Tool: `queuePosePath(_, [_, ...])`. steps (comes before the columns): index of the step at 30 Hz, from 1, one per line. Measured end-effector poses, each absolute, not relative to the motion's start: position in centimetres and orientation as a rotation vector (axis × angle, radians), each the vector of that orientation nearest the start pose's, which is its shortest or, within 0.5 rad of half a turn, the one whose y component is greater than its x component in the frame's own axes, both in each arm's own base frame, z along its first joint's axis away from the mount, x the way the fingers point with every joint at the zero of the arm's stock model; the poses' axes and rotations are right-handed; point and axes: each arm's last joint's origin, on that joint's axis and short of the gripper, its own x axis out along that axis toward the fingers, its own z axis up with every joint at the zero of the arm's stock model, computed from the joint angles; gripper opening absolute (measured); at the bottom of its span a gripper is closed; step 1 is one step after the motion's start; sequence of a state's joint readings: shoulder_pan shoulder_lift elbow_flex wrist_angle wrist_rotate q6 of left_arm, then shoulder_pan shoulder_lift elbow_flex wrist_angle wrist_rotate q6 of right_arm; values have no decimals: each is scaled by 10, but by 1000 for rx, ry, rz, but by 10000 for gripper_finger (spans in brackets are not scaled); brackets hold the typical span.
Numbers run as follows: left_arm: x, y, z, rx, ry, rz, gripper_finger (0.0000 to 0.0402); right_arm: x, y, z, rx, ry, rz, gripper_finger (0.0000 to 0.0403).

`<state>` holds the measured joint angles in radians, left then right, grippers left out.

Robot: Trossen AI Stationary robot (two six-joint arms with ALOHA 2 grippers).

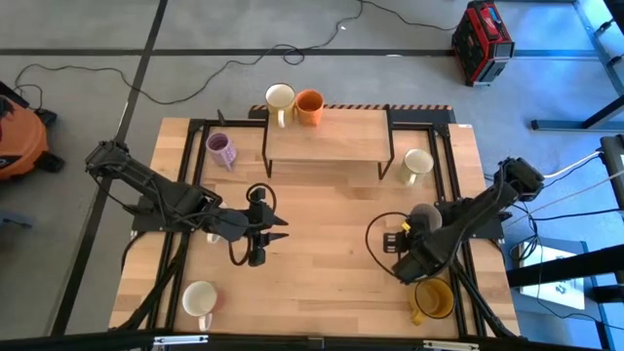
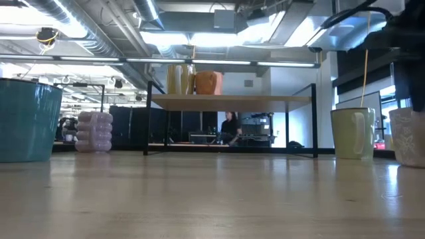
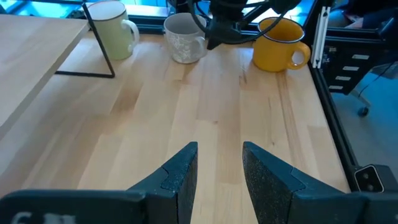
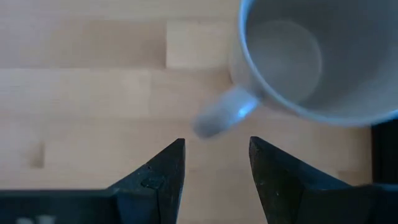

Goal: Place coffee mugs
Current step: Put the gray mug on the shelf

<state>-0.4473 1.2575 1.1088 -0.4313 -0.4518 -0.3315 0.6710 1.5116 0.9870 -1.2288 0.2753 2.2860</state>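
We see the right gripper [image 4: 214,163], jaws parted and empty, poised beside the grey-beige mug [image 4: 311,59], its handle [image 4: 224,115] pointing towards our fingers; the left gripper [image 3: 219,168] waits part-open, well apart.

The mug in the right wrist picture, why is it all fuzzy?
In the right wrist view the grey mug sits very close to the camera, so its handle and rim blur, above the open right gripper. In the left wrist view the same mug looks sharper.
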Motion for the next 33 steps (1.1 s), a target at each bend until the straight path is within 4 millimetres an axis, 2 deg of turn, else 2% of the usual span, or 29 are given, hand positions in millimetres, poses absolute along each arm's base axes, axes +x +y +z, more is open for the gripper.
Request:
queuePosePath(17, [247,-105,326,-19,517,76,121,192,124,176,931,833,-1378,166])
queuePosePath(33, [247,-105,326,-17,517,76,121,194,125,175,844,865,-1296,67])
